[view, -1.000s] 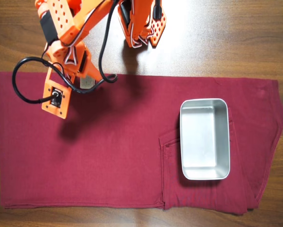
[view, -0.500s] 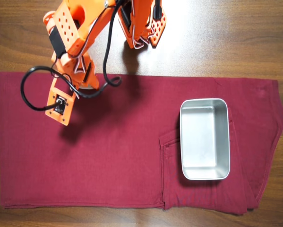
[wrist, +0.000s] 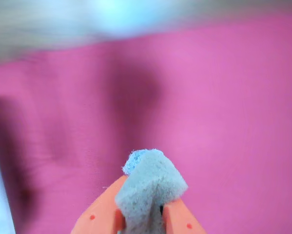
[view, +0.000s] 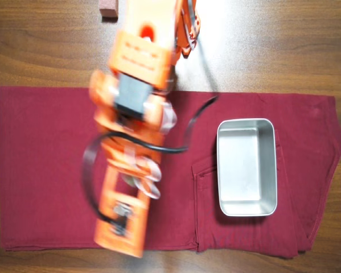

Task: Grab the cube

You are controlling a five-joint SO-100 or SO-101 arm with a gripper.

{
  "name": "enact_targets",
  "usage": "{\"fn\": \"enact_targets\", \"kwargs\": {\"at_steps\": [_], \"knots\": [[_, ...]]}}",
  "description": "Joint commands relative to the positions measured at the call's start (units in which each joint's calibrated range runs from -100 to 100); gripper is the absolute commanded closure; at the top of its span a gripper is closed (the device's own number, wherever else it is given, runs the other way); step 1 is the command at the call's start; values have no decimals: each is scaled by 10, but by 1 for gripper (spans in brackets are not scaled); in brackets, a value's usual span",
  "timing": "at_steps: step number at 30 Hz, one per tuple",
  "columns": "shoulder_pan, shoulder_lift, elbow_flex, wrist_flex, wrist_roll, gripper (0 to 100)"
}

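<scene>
In the wrist view my orange gripper (wrist: pixel 143 210) is shut on the cube (wrist: pixel 153 183), a pale grey-beige matte block with a small blue patch at its top left. The cube is held between the two fingers, lifted above the magenta-red cloth (wrist: pixel 223 122). In the overhead view the orange arm (view: pixel 130 131) stretches blurred over the left half of the dark red cloth (view: pixel 39 170). There the arm's body hides the gripper and the cube.
An empty metal tray (view: pixel 246 128) sits on the cloth to the right of the arm in the overhead view. A reddish-brown block (view: pixel 108 9) lies on the wooden table (view: pixel 272 40) at the top edge. Black cables loop beside the arm.
</scene>
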Motion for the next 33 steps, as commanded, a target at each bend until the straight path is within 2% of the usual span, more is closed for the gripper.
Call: {"fn": "enact_targets", "kwargs": {"at_steps": [1,5,9,15,16,17,19,21,25,27,30,33], "knots": [[-208,1,-24,-61,-44,100],[-421,45,-32,-76,-110,100],[-510,99,-47,-59,-132,100],[-502,121,-47,-50,-124,99],[-501,123,-47,-50,-126,96],[-502,122,-47,-40,-128,86],[-502,121,-51,-17,-126,74],[-502,127,-68,11,-125,67],[-500,127,-74,0,-125,63],[-489,124,-77,8,-118,66],[-429,93,-77,-15,-89,97],[-331,41,-65,-74,-65,100]]}}
